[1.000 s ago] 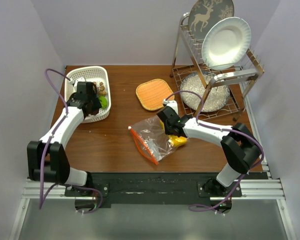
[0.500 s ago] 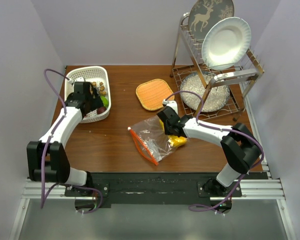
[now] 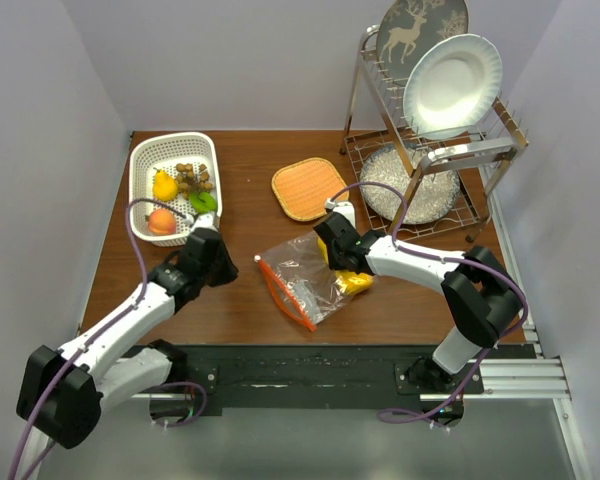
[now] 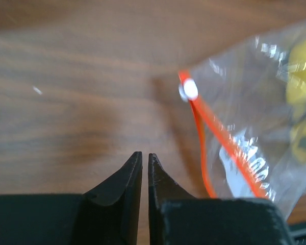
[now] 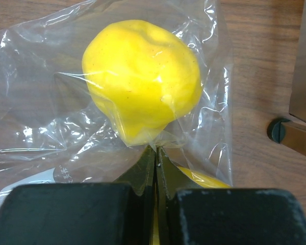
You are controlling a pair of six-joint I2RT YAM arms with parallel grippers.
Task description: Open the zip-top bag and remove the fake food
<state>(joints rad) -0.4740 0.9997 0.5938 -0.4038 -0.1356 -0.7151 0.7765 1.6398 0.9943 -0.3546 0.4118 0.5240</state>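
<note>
While zip-top bag (image 3: 300, 275) lies on counter (image 3: 240, 312) just near-side of orange mat (image 3: 309, 188), yellow fake food (image 5: 143, 84) inside: right end effector (image 5: 155, 153) clenched on film by closed end. Left end effector (image 4: 145, 158) near-left of mat, facing zipper strip (image 4: 222, 139), jaws almost together, grasping nothing. Risk: reach snags strip, film slips from pinch, whole bag drags.

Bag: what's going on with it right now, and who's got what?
The right hand is pinched shut on the bag at the end opposite its zipper, with yellow fruit inside. The left hand, closed to a slit and empty, hovers beside the zipper without touching it. A pear, peach, grapes and green piece lie in the white basket.
</note>
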